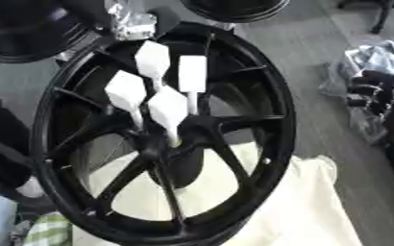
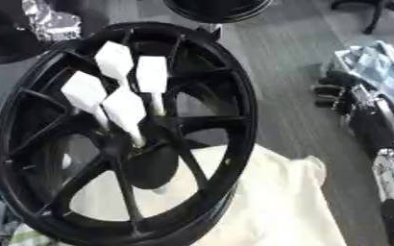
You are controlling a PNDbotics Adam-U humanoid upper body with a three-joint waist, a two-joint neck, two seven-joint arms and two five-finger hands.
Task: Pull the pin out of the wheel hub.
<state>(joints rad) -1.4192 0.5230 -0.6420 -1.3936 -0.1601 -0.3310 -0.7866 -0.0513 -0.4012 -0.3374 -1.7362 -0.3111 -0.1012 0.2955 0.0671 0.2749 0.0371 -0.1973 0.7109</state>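
Observation:
A large black spoked wheel hub (image 1: 267, 144) stands tilted on a cream cloth. Several white pins with blocky, cube-like heads stick out of its centre, fanned upward; the nearest pin (image 1: 168, 111) points toward me, and others (image 1: 153, 60) (image 1: 192, 73) (image 1: 126, 91) stand behind and beside it. Their thin shafts meet at the hub's middle (image 1: 163, 144). My left hand (image 1: 133, 23) shows only as a blurred silver and black shape at the rim's upper left, apart from the pins. My right hand is in view at the right.
The cream cloth (image 1: 310, 206) covers the surface under the wheel. Another black wheel (image 1: 234, 9) lies at the top edge. Bluish cloth is piled on the grey floor at the right. A dark shape (image 1: 3, 139) sits at the left.

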